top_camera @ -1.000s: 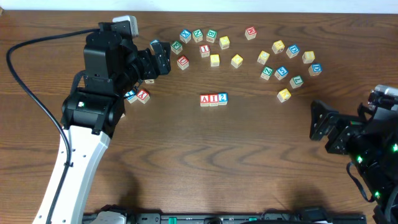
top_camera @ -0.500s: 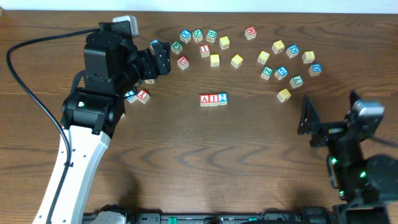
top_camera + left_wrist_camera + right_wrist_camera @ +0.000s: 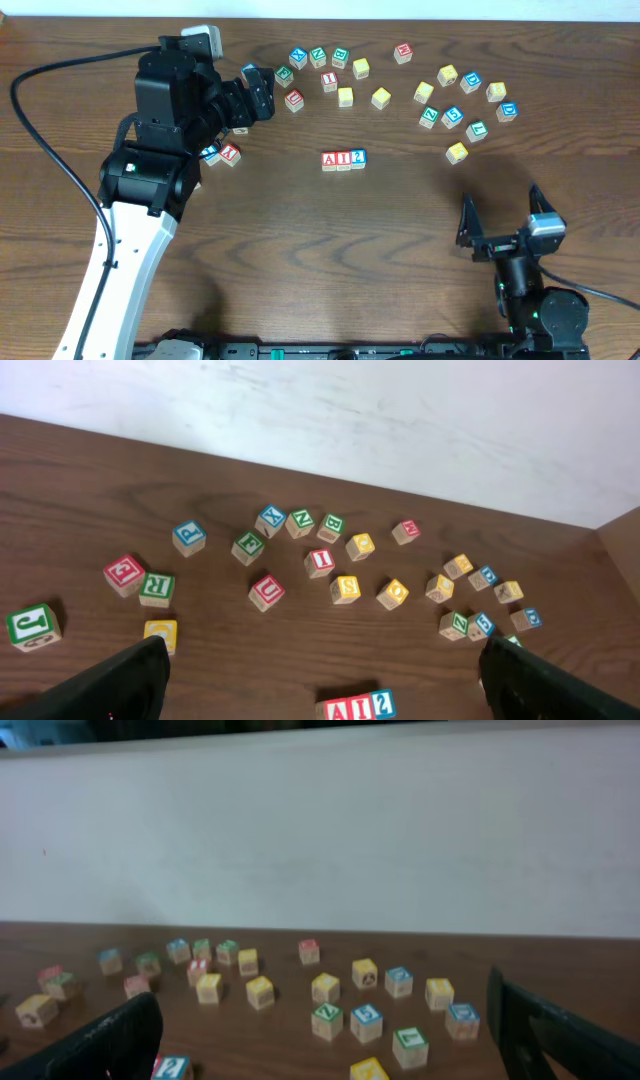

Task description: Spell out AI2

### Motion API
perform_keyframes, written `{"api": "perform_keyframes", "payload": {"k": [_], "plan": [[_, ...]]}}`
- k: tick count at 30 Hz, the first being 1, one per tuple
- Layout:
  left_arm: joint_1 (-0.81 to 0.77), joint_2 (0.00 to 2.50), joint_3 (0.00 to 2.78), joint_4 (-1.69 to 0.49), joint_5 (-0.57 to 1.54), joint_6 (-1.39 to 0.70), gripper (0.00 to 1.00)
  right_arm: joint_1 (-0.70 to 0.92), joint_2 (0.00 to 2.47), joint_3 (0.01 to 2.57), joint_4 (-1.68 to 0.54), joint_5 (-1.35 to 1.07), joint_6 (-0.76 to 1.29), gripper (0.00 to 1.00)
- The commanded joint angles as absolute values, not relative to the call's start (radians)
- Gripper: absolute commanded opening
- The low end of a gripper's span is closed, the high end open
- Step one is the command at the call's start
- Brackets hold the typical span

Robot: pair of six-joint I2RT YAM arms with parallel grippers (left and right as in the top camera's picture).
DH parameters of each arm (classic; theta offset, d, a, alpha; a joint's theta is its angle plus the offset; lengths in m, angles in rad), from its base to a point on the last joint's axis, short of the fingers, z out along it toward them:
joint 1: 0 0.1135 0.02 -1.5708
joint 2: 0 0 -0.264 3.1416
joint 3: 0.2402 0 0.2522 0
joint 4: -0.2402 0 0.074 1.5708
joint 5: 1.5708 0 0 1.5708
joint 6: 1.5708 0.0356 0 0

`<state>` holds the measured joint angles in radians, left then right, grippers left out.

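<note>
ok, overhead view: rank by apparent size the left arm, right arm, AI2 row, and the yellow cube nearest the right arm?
1. left arm, largest by far
2. right arm
3. AI2 row
4. yellow cube, matching one cube of that row
The arms stand nearer the camera, so they look oversized.

On the worktop (image 3: 300, 250), the A cube (image 3: 329, 160), the I cube (image 3: 343, 160) and the 2 cube (image 3: 358, 158) are set in one touching row at the middle of the overhead frame, with A leftmost and 2 rightmost. Loose cubes (image 3: 345, 96) are scattered behind the row, across the upper centre and upper right. A pair of cubes (image 3: 230, 153) is placed left of the row, just beside the left arm (image 3: 150, 170). The right arm (image 3: 520, 280) is found at the lower right, well apart from the row.
</note>
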<state>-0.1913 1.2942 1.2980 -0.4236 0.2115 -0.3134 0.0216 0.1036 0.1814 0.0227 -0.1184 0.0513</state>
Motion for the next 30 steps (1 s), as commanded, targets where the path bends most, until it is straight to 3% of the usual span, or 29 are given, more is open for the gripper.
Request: {"api": "perform_keyframes", "payload": {"k": [1,9,18,30], "plan": [[-0.191,1.296,1.309,-0.426,0.217,-0.304,0.98,0.015,0.068,0.127,0.067,-0.131,0.037,0.99],[-0.191,1.296,1.309,-0.426,0.217,-0.304,0.97,0.015,0.005,0.005,0.164,-0.154,0.056,0.99],[-0.191,1.296,1.309,-0.426,0.217,-0.304,0.98,0.015,0.005,0.005,-0.056,-0.165,0.056,0.99],[-0.191,1.296,1.309,-0.426,0.217,-0.304,0.98,0.015,0.005,0.005,-0.063,-0.160,0.054,0.99]]}}
